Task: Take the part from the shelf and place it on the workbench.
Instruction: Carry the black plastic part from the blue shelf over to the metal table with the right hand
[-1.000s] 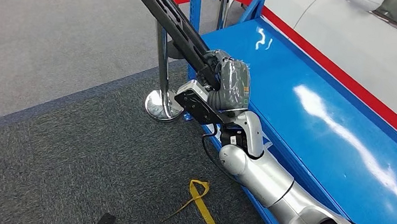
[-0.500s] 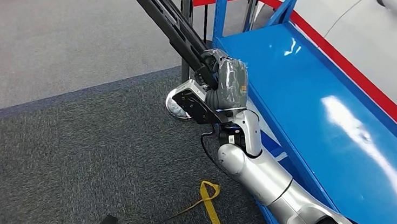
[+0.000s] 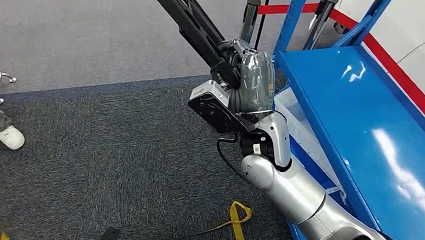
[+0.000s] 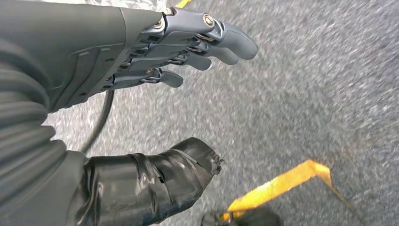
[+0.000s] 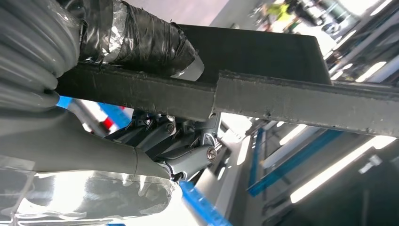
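Long black part point(image 3: 182, 10) clamped in right hand point(image 3: 248, 82), raised over carpet beside blue shelf point(image 3: 372, 128). View has swung since earlier frames: robot turning away, carry underway. Left hand point(image 4: 141, 61) spread, holding nothing.

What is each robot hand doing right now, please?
Left robot hand: open, fingers apart over the carpet, holding nothing.
Right robot hand: closed around the long black part, holding it beside the blue shelf.
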Robot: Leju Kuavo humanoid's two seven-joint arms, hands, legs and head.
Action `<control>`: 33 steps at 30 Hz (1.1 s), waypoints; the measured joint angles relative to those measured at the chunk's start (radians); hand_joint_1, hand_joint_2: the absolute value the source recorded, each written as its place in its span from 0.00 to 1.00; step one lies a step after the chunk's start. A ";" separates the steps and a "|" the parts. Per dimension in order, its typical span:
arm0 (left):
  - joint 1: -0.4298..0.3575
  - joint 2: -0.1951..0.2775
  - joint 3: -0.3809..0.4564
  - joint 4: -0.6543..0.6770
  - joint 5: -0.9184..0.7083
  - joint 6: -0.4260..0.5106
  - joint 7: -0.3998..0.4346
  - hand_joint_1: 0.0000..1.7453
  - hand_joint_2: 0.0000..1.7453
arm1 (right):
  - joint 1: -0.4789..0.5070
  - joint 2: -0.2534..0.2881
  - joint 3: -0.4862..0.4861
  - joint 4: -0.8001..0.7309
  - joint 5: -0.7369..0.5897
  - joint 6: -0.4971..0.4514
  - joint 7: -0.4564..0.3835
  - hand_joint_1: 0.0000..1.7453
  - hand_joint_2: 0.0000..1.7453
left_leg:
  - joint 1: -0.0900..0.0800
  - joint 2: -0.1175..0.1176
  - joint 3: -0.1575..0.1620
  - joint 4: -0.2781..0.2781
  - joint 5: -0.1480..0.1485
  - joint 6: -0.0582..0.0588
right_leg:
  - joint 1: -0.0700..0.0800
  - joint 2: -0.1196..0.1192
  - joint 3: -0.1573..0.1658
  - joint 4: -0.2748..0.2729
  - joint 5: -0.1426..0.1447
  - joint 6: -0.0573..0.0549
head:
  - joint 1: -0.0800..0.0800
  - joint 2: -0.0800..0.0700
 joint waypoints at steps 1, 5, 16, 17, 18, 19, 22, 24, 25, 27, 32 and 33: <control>0.001 0.000 0.000 0.000 0.000 -0.002 -0.002 0.00 1.00 | 0.001 -0.002 0.000 -0.008 -0.003 0.000 -0.001 1.00 1.00 | 0.000 -0.014 0.000 0.003 -0.001 -0.001 | -0.001 0.005 0.017 -0.048 0.037 -0.002 | 0.000 0.000; -0.001 0.001 0.000 0.000 0.003 -0.008 -0.011 0.00 1.00 | -0.001 -0.007 -0.002 -0.033 -0.034 0.000 -0.015 1.00 1.00 | 0.004 -0.061 -0.018 0.024 -0.007 -0.018 | -0.007 0.085 0.099 -0.245 0.121 -0.009 | 0.000 0.000; 0.000 0.009 0.000 0.000 0.033 -0.099 -0.025 0.00 1.00 | 0.001 -0.010 -0.004 -0.054 -0.078 0.000 -0.037 1.00 1.00 | 0.014 0.045 -0.135 0.243 -0.075 -0.067 | -0.010 -0.003 0.123 -0.270 0.120 -0.032 | -0.013 0.000; 0.000 0.010 0.000 0.000 0.035 -0.107 -0.029 0.00 1.00 | 0.001 -0.010 -0.004 -0.054 -0.078 -0.001 -0.038 1.00 1.00 | 0.015 0.047 -0.099 0.175 -0.040 -0.065 | -0.010 -0.005 0.124 -0.270 0.119 -0.030 | -0.014 0.000; -0.001 0.012 0.000 0.000 0.036 -0.113 -0.031 0.00 1.00 | 0.000 -0.010 -0.004 -0.054 -0.077 -0.001 -0.039 1.00 1.00 | 0.014 0.049 -0.060 0.107 -0.019 -0.063 | -0.009 -0.007 0.126 -0.270 0.117 -0.026 | -0.013 0.000; -0.002 0.013 0.000 0.000 0.037 -0.116 -0.033 0.00 1.00 | 0.000 -0.011 -0.004 -0.054 -0.076 -0.002 -0.039 1.00 1.00 | 0.011 0.051 -0.031 0.052 -0.004 -0.058 | -0.007 -0.009 0.126 -0.270 0.116 -0.022 | -0.013 0.000; -0.005 0.013 0.001 0.000 0.037 -0.120 -0.036 0.00 1.00 | -0.002 -0.011 -0.004 -0.055 -0.071 -0.003 -0.041 1.00 1.00 | 0.003 0.050 -0.013 0.016 -0.006 -0.040 | -0.003 -0.012 0.126 -0.273 0.117 -0.006 | -0.012 0.000; -0.003 0.014 0.001 0.000 0.037 -0.120 -0.036 0.00 1.00 | -0.002 -0.012 -0.005 -0.055 -0.069 -0.004 -0.042 1.00 1.00 | 0.005 0.048 -0.011 0.010 -0.004 -0.029 | -0.003 -0.012 0.123 -0.267 0.109 0.005 | -0.011 0.000; -0.004 0.013 0.001 0.000 0.036 -0.120 -0.037 0.00 1.00 | -0.003 -0.012 -0.005 -0.055 -0.068 -0.004 -0.042 1.00 1.00 | 0.006 0.047 -0.007 0.005 -0.003 -0.022 | -0.001 -0.012 0.114 -0.246 0.094 0.008 | -0.010 0.000; -0.005 0.014 0.000 0.000 0.033 -0.120 -0.037 0.00 1.00 | -0.004 -0.015 -0.006 -0.055 -0.062 -0.006 -0.041 1.00 1.00 | 0.005 0.046 -0.002 0.001 -0.005 -0.010 | 0.001 -0.009 0.064 -0.147 0.044 0.007 | -0.009 0.000; -0.006 0.016 0.000 0.000 0.024 -0.116 -0.037 0.00 1.00 | 0.007 -0.020 -0.006 -0.055 -0.043 -0.008 -0.032 1.00 1.00 | -0.005 0.037 0.013 0.010 -0.024 0.001 | 0.007 -0.004 0.008 -0.079 0.084 -0.011 | -0.008 0.000; -0.006 0.016 0.000 0.000 0.023 -0.116 -0.037 0.00 1.00 | 0.007 -0.020 -0.006 -0.055 -0.040 -0.008 -0.032 1.00 1.00 | -0.006 0.034 0.016 0.015 -0.031 -0.002 | 0.009 0.000 0.035 -0.139 0.115 -0.016 | -0.008 0.000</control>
